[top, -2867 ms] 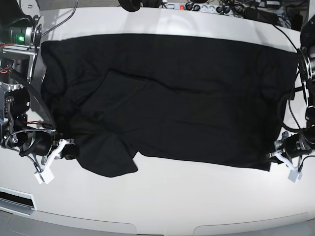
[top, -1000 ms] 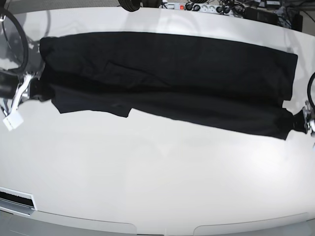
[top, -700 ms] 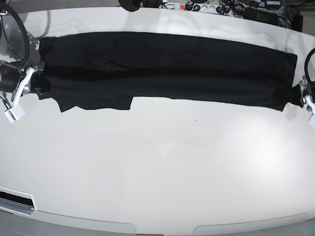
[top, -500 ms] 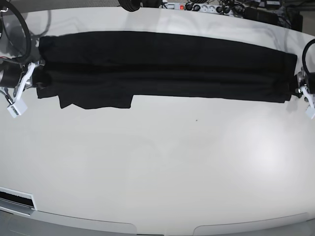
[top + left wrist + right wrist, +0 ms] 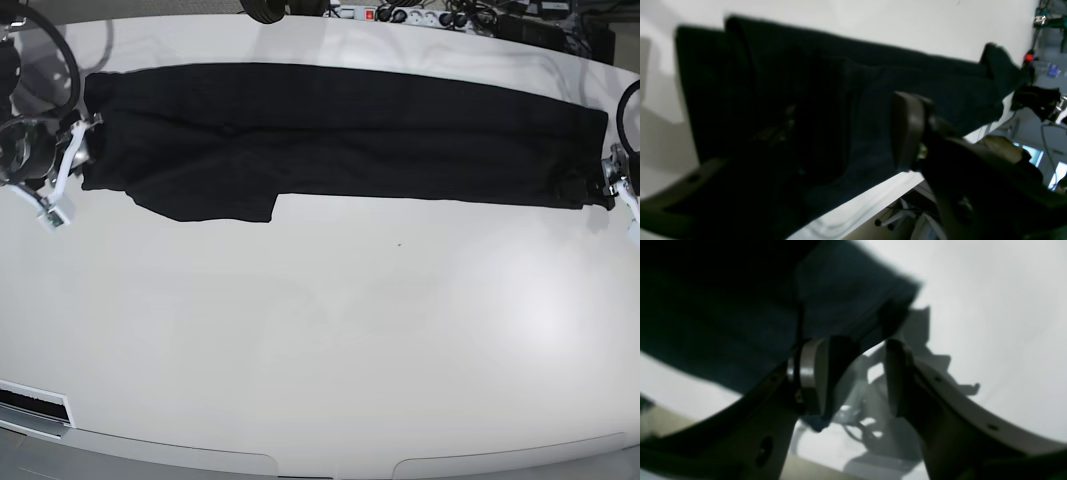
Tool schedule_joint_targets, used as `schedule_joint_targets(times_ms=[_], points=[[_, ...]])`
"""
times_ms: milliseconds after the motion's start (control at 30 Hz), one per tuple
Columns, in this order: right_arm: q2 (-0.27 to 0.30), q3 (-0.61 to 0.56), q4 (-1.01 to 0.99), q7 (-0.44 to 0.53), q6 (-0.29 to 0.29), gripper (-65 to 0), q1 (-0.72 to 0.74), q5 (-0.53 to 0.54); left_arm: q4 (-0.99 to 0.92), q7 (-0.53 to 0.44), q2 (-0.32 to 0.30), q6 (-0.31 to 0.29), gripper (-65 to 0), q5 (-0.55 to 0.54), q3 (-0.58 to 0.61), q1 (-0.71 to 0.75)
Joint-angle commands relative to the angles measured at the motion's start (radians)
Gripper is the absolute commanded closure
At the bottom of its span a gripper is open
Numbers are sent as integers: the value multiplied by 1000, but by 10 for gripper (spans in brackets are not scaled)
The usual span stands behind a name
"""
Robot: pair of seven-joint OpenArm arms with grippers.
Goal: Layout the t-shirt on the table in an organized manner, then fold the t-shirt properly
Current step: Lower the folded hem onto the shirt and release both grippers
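The t-shirt [image 5: 340,130] lies folded in a long band across the far side of the table [image 5: 330,350]. The right gripper [image 5: 857,373] is spread at one end, fabric lying below its fingers. The left gripper [image 5: 840,156] is spread over the other end.

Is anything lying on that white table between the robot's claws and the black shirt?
Nothing visible does. The right gripper and left gripper sit at opposite ends of the t-shirt, and the table in front shows only bare white surface.
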Motion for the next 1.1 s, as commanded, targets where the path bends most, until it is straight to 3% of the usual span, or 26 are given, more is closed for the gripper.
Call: schedule_joint_targets(times_ms=[0, 233, 433, 567, 800, 933, 1067], points=[[31, 26, 17, 21, -10, -302, 21, 31, 11, -12, -30, -7, -373, -19, -6, -17], [21, 120, 17, 113, -34, -303, 31, 305, 11, -25, -22, -7, -373, -54, -6, -17], [-95, 117, -69, 213, -35, -303, 87, 170, 11, -43, -4, -7, -373, -64, -6, -22], [-139, 117, -237, 218, -37, -303, 183, 159, 11, -43, -3, -7, -373, -57, -6, -22], [-161, 117, -691, 179, -24, -318, 397, 177, 11, -43, -2, -7, -373, -58, -6, -22], [-161, 117, -909, 126, 22, -318, 496, 211, 11, -43, -3, -7, -373, -57, -6, -21], [-161, 116, -966, 39, 90, -317, 524, 307, 11, -43, -3, -7, -373, -58, -6, -19]])
